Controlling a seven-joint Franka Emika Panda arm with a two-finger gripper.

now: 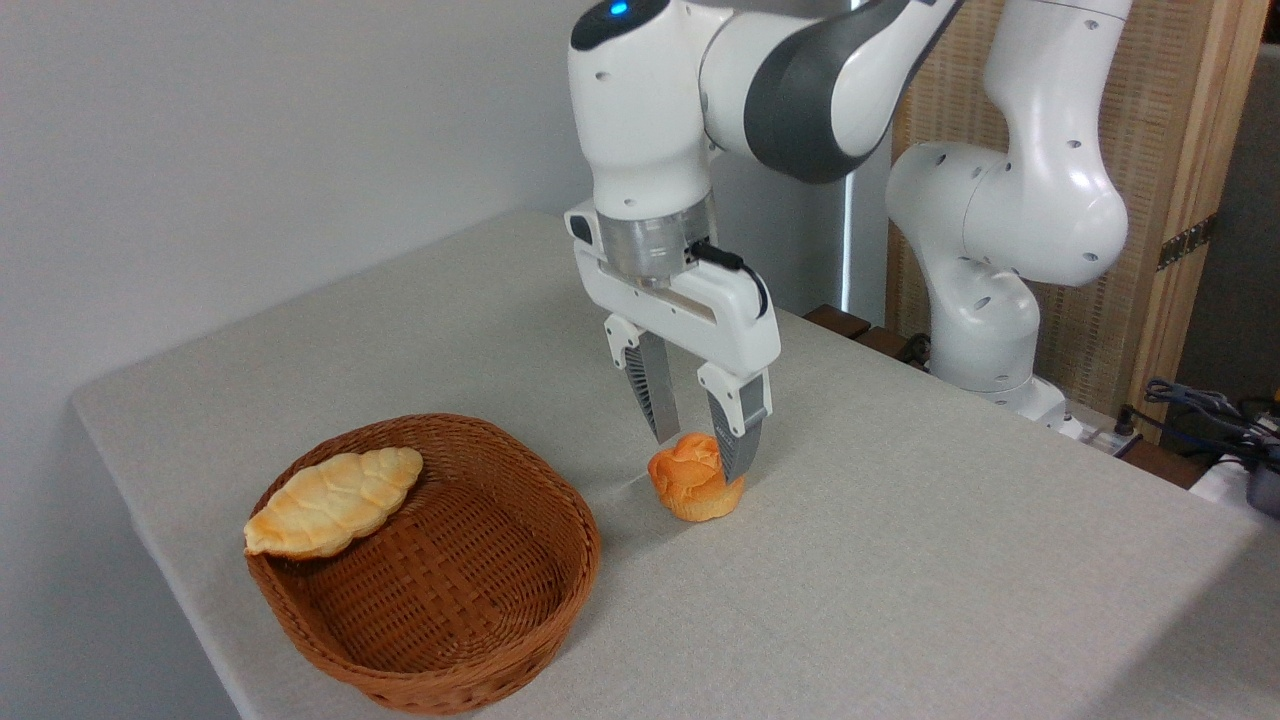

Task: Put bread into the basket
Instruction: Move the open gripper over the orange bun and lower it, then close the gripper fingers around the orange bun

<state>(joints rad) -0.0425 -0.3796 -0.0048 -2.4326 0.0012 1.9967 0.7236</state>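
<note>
Grey table (pixel 900 560), bread (pixel 695 480) between spread end effector (pixel 700 450) fingers, possibly touching, beside basket (pixel 560 590).

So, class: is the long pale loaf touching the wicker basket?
Touching. The fixed camera shows the loaf lying across the basket's far left rim, its underside resting on the woven edge with no gap visible.

Buns: one small orange-golden bread (pixel 694 477) was counted on the table (pixel 900 560).
Loaves: one pale ridged loaf (pixel 333 502) was counted in the basket.
Baskets: one woven wicker basket (pixel 470 610) was seen.
Robot arms: one white arm (pixel 1000 200) was counted.
Grippers: one two-finger gripper (pixel 700 440) was counted.
Tables: one was seen.
</note>
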